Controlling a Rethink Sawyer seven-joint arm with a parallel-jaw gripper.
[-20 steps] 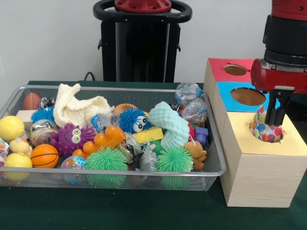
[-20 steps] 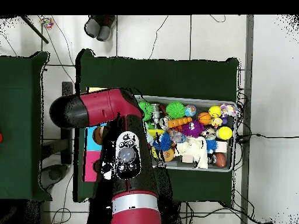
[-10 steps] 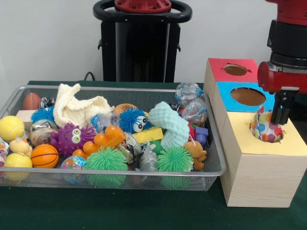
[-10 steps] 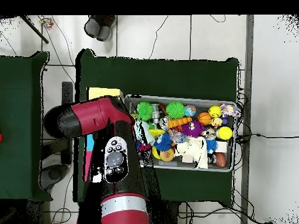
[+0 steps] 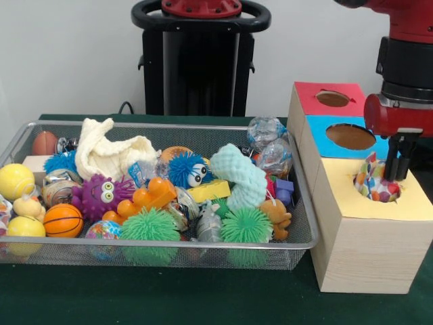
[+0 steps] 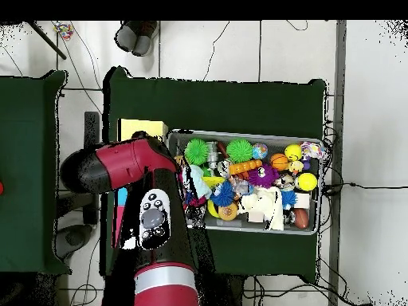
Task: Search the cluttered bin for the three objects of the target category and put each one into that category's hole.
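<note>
A ball with coloured spots (image 5: 374,184) sits in the round hole of the yellow-topped wooden box (image 5: 338,196), its top showing above the rim. My gripper (image 5: 399,177) hangs just above the hole's right edge, beside the ball, closed and holding nothing. The wire bin (image 5: 176,245) to the left is packed with toys: spiky green balls (image 5: 149,226), a small basketball (image 5: 63,220), yellow balls (image 5: 15,180), a purple monster (image 5: 101,195), and a blue spiky ball with eyes (image 5: 187,169). In the overhead view the arm (image 6: 131,163) covers the gripper and most of the box.
Behind the yellow section are a blue section (image 5: 318,132) and a red section (image 5: 308,91), each with its own hole. The bin (image 6: 247,183) lies right of the box in the overhead view. A white cloth (image 5: 111,152) lies in the bin's back.
My gripper has come down slightly and shifted right, away from the spotted ball. The ball stays in the yellow hole.
</note>
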